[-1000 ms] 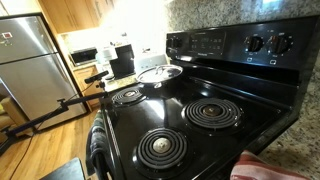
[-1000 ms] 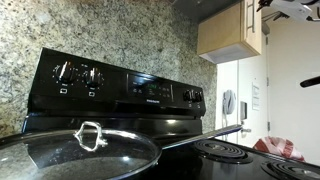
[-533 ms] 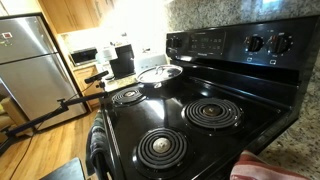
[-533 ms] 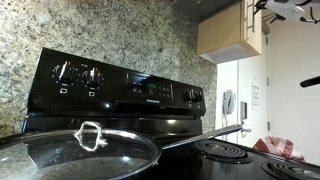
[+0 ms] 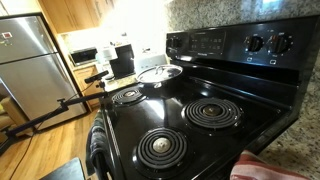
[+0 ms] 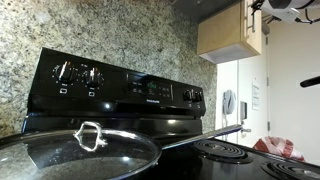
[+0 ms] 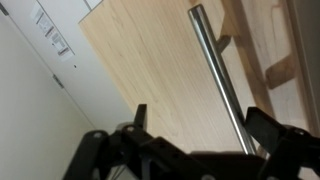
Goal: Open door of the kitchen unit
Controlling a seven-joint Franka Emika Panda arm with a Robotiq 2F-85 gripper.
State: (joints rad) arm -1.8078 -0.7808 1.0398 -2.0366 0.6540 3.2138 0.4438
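The door of the kitchen unit (image 7: 150, 70) was a light wood panel that filled most of the wrist view. A straight metal bar handle (image 7: 220, 80) ran down its right part, tilted in the picture. The gripper (image 7: 200, 135) stood open at the near edge of that view. Its 2 dark fingers (image 7: 140, 118) were spread well apart, and the lower end of the handle lay between them, nearer the right finger. I could not tell whether either finger touched the bar. Left of the door a white room door (image 7: 30, 90) carried small labels.

In an exterior view the unit (image 6: 228, 30) hung high on the wall at the far right, above and beyond the end of the stove. A part of the arm (image 6: 285, 5) showed at the top right corner, just beside it. The door appeared closed there.

Below stood a black stove whose control panel (image 5: 240, 45) bore knobs. A pan with a glass lid (image 5: 160, 72) rested on the far left burner, and 3 bare coil burners (image 5: 213, 113) showed around it. A speckled granite backsplash (image 6: 110, 35) rose behind the panel. A red cloth (image 5: 265, 168) lay at the near right corner. A steel fridge (image 5: 30, 65) stood far left.
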